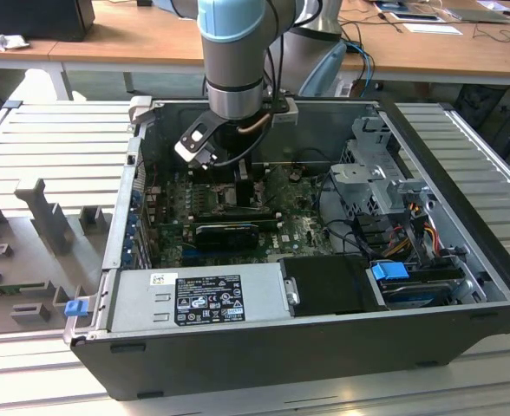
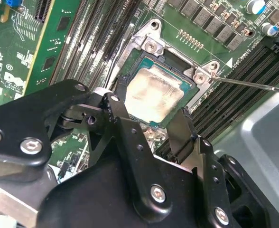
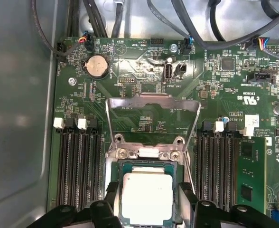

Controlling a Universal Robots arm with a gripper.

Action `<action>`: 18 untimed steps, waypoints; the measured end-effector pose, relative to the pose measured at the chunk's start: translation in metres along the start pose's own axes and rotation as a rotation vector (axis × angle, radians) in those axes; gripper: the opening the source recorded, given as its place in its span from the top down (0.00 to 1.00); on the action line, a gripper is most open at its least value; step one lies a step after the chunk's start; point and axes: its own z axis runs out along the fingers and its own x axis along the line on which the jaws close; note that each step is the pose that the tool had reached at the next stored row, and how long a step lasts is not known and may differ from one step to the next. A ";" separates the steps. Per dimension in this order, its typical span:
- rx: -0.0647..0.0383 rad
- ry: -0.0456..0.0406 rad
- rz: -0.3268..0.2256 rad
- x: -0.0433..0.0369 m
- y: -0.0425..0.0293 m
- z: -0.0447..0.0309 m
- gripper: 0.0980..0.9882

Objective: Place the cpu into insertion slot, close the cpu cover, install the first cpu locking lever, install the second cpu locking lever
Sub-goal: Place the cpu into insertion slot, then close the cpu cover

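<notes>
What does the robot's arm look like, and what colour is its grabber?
The arm is a fat round tube, light blue on top, then silvery grey, with a dark band at the end. A small black-and-white box is fixed by the wrist, and thin cables loop there. The gripper is all black, made of chunky jointed bars held by shiny silver screws.

A ribbed grey metal table (image 1: 64, 139) carries an open black case (image 1: 281, 347), which lies on its side at the middle. Just beside it, at the exterior view's left, a grey fixture (image 1: 29, 260) with upright blocks rests on the table.
</notes>
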 end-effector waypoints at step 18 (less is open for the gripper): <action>0.007 0.0003 0.000 0.0004 0.0021 -0.0197 0.99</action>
